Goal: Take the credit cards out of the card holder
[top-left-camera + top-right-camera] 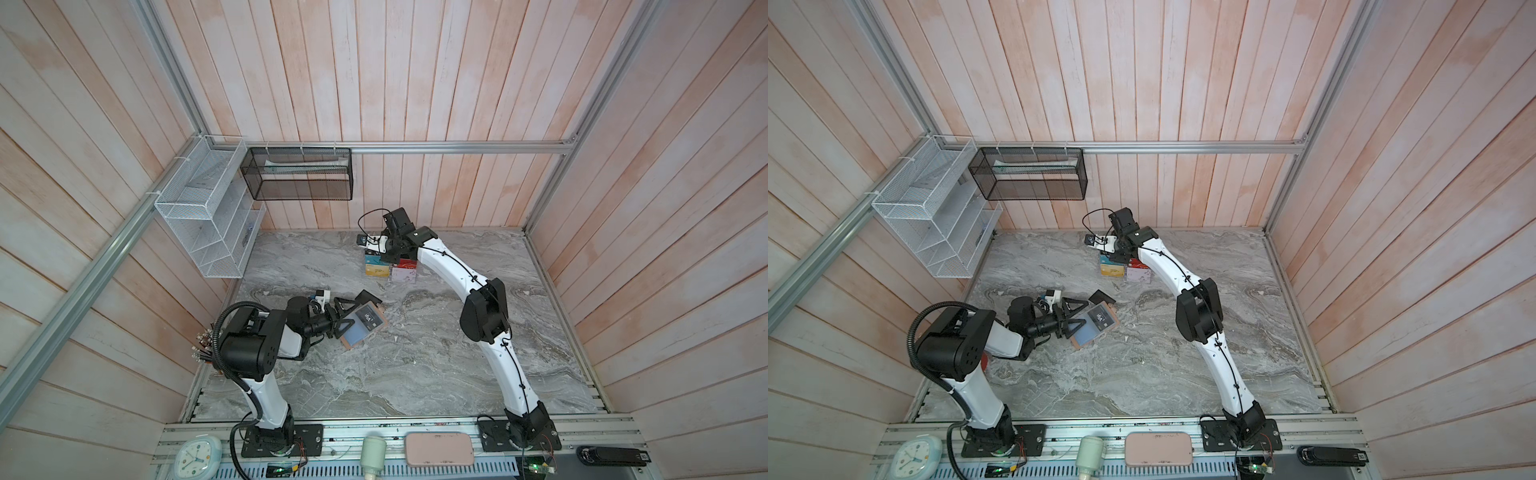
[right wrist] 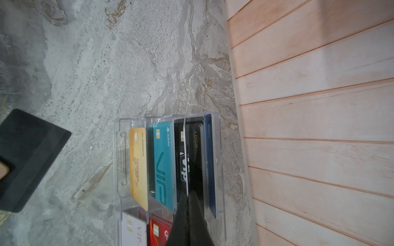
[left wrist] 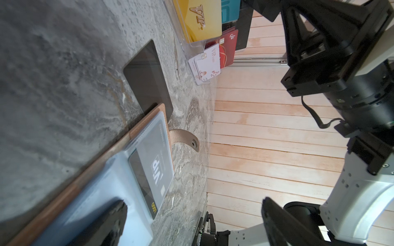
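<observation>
1. The card holder (image 1: 353,336) lies open and flat left of centre on the surface (image 1: 415,365). The black Vip card (image 1: 369,320) is tucked in its grey-lined half, and the snap tab (image 3: 185,138) sticks out past the holder's edge.
2. A plain black card (image 1: 368,297) lies flat on the surface on the holder's far side, one corner meeting the holder's edge.
3. A clear acrylic rack (image 2: 119,159) stands near the middle of the far edge. Its tiers hold gold, teal, black and blue cards, with white and red cards in the column beside them.
4. The right gripper (image 2: 187,198) is down in the rack, its jaws clenched on a thin card (image 2: 185,149) seen edge-on among the black cards. The colour of its face cannot be told.
5. The left gripper (image 1: 351,314) has its jaws spread wide and released, grasping nothing, with one finger (image 3: 102,223) over the holder's pale blue lining.
6. The surface is grey marble-look, walled by pale pink planks. A white wire basket (image 1: 199,208) hangs on the left wall and a black mesh basket (image 1: 299,174) on the back wall. A clock (image 1: 192,455) and a pink case (image 1: 438,449) sit on the front rail.
</observation>
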{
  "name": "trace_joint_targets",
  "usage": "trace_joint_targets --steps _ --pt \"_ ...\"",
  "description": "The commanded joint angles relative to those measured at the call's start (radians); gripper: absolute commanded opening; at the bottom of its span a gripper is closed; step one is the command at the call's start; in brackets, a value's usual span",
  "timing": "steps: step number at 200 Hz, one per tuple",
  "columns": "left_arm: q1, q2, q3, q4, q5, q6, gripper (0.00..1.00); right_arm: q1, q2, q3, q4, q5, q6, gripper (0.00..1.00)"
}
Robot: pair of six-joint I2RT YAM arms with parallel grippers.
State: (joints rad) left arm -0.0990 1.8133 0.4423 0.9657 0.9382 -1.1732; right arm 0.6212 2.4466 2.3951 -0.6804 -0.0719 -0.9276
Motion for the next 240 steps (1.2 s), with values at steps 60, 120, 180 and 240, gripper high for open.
trace_joint_targets --steps 60,120,180,240 --pt "0.010 0.034 0.010 0.031 0.013 0.004 1.00 -0.015 0.053 0.029 0.011 0.012 0.024 0.00" --pt "0.012 0.040 0.011 0.032 0.013 0.006 1.00 -0.015 0.072 0.030 0.034 0.043 0.042 0.00" --pt "0.012 0.041 0.010 0.033 0.011 0.006 1.00 -0.011 0.069 0.032 0.065 0.049 0.055 0.13" --pt "0.012 0.041 0.008 0.032 0.011 0.007 1.00 -0.003 0.065 0.033 0.084 0.050 0.064 0.19"
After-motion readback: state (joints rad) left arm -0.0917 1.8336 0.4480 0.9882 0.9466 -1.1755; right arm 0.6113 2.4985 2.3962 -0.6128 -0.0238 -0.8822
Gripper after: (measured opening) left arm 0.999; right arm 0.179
